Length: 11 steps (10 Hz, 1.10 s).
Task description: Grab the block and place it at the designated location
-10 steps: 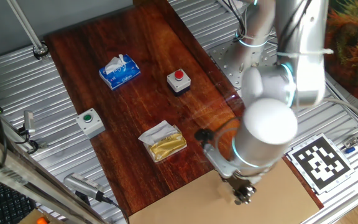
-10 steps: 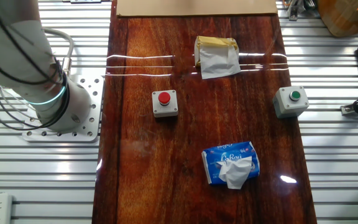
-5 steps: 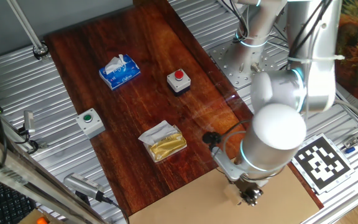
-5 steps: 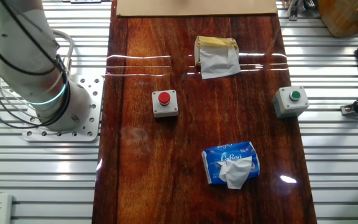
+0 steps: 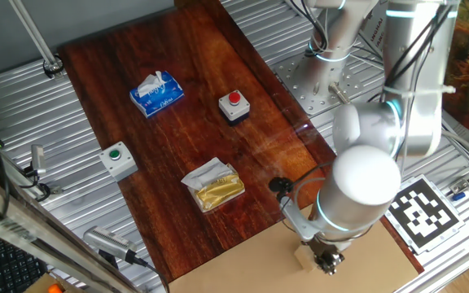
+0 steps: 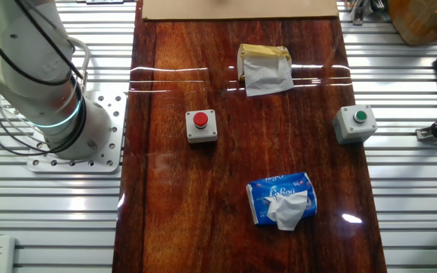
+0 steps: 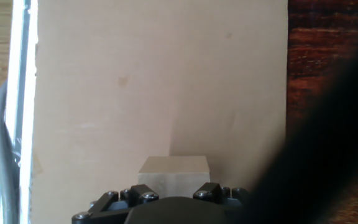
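The block (image 5: 304, 257) is a small light-tan wooden cube. It sits at my gripper (image 5: 326, 262) over the tan cardboard sheet (image 5: 381, 260), near the sheet's middle. In the hand view the block (image 7: 174, 170) fills the gap between my two dark fingers (image 7: 143, 196), with the gripper (image 7: 175, 194) shut on it. The cardboard sheet (image 7: 135, 81) spreads out behind it. The sheet's dark dot is visible. I cannot tell whether the block touches the sheet. The other fixed view shows the sheet's near edge (image 6: 237, 9) and my arm's base.
On the dark red-brown board (image 5: 177, 89) are a red-button box (image 5: 234, 105), a blue tissue pack (image 5: 156, 93) and a gold packet with white paper (image 5: 212, 185). A green-button box (image 5: 117, 158) stands on the board. A printed marker tag (image 5: 418, 210) lies right of the sheet.
My arm has shifted right and toward the sheet's middle. The block now shows at the left of the gripper in the fixed view. Nothing else has moved.
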Tool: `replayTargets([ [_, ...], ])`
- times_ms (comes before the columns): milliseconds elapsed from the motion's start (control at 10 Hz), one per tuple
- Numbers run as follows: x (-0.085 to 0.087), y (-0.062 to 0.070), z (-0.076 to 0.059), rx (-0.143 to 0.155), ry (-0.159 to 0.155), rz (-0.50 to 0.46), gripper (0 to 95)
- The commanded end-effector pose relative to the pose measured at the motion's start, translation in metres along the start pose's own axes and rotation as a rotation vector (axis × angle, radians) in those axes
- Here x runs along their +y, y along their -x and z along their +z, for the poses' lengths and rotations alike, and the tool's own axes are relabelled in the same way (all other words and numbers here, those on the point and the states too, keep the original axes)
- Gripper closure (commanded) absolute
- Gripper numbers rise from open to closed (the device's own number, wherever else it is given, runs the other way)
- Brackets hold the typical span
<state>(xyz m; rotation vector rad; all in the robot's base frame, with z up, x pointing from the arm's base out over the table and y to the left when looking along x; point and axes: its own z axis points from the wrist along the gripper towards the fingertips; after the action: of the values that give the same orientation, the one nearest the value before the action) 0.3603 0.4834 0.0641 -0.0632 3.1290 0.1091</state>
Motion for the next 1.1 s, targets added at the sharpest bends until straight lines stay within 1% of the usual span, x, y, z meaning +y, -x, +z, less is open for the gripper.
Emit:
replayTargets([
  [100,0.004,0.001,0.003,0.022,0.003,0.000,95.0],
  [400,0.005,0.001,0.009,0.044,0.012,0.002,95.0],
  [500,0.006,0.002,0.013,0.047,0.023,0.017,95.0],
  [600,0.008,0.002,0.016,0.049,0.022,0.016,95.0],
  [800,0.009,0.003,0.018,0.055,0.023,0.017,95.0],
  [1100,0.009,0.003,0.018,0.055,0.023,0.014,95.0],
])
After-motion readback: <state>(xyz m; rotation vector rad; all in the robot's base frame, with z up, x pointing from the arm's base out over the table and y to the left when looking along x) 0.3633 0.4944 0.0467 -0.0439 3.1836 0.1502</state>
